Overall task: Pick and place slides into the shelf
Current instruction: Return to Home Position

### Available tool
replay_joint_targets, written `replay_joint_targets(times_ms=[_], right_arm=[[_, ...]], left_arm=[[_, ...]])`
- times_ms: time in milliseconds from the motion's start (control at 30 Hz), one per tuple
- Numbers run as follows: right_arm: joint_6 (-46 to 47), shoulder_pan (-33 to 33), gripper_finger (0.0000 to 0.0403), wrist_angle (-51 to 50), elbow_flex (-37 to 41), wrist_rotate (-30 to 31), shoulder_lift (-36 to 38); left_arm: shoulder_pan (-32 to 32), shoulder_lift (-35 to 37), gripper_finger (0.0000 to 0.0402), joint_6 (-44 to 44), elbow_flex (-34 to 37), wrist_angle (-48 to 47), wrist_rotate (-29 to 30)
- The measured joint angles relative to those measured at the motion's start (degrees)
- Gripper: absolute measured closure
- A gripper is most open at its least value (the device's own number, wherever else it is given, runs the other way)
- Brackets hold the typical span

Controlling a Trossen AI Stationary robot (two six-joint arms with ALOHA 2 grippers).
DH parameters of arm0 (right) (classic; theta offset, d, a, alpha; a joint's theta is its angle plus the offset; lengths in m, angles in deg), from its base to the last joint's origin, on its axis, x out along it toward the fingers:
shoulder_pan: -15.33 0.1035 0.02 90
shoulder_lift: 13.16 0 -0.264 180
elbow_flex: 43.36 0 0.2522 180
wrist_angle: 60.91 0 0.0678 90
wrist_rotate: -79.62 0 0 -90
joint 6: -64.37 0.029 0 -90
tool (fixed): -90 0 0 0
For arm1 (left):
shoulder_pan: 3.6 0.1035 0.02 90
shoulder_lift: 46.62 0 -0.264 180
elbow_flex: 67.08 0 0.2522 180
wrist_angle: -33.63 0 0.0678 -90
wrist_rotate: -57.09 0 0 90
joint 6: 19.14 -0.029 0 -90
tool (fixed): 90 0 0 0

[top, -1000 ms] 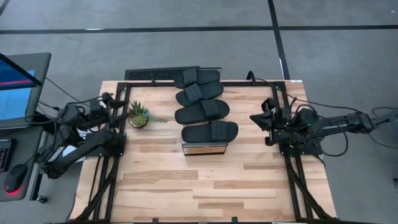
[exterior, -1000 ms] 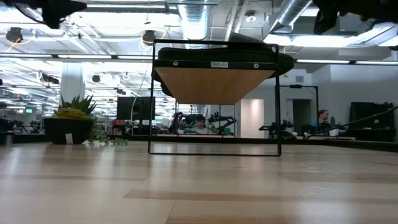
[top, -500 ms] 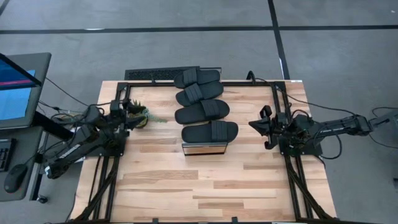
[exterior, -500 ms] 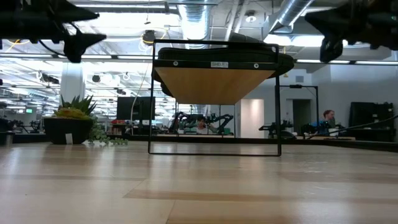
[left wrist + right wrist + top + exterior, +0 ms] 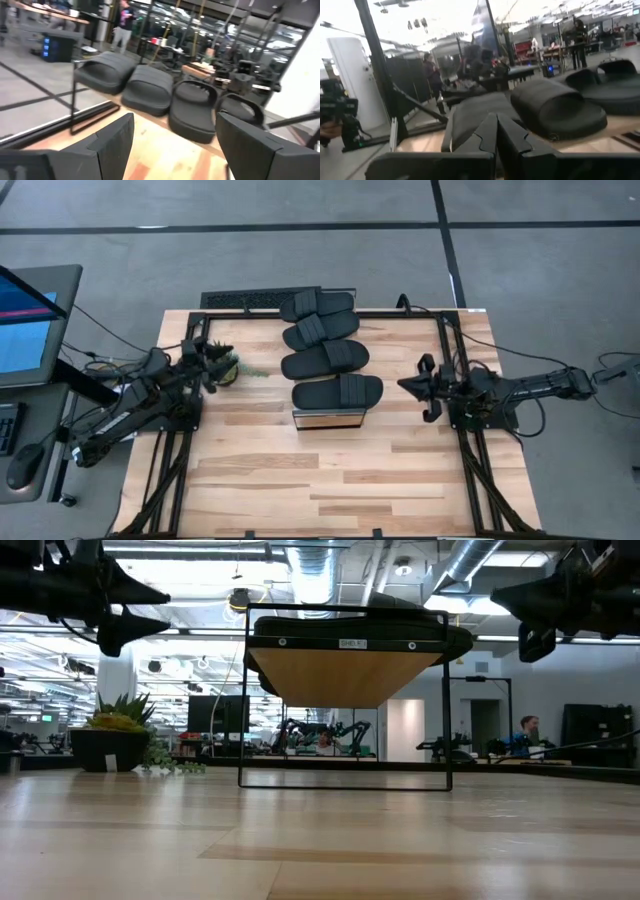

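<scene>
Lying on shelf point(image 5: 327, 420), four slides point(image 5: 325, 360)

The slides point(image 5: 337, 391) are seen as matt black, smooth and moulded, with faint ridges across the straps (foam or rubber, cannot be told). The shelf point(image 5: 327, 419) is topped with light, smooth wood and held in a thin dark metal frame point(image 5: 246, 700). The tabletop point(image 5: 330, 480) is made of pale wood planks, grain visible, with a slight sheen noted in the low view. The fingers point(image 5: 112, 145) of the left gripper point(image 5: 175, 145) and those point(image 5: 485, 137) of the right gripper point(image 5: 496, 120) are finished in dark matt plastic. The floor point(image 5: 250, 250) is seen as smooth grey concrete.
</scene>
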Motion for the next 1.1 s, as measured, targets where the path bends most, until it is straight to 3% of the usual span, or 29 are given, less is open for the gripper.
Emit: replay_joint_targets(times_ms=[333, 533, 867, 1100], right_arm=[[1.7, -0.5, 0.0403, -4.4, 0.0, 0.0, 0.0], [1.7, -0.5, 0.0403, -5.1, 0.0, 0.0, 0.0], [2.0, -0.5, 0.0403, -5.2, 0.1, 0.0, 0.0], [8.0, -0.5, 0.0403, -7.4, 0.1, 0.0, 0.0]], left_arm=[[0.0, 0.0, 0.0136, 1.1, 4.6, -0.1, 1.8], [0.0, -0.1, 0.0136, 2.3, 8.7, 4.8, 2.3], [0.0, -0.2, 0.0136, 2.4, 9.7, 7.7, 6.7], [0.0, -0.2, 0.0136, 3.1, 9.8, 7.3, 11.4]])
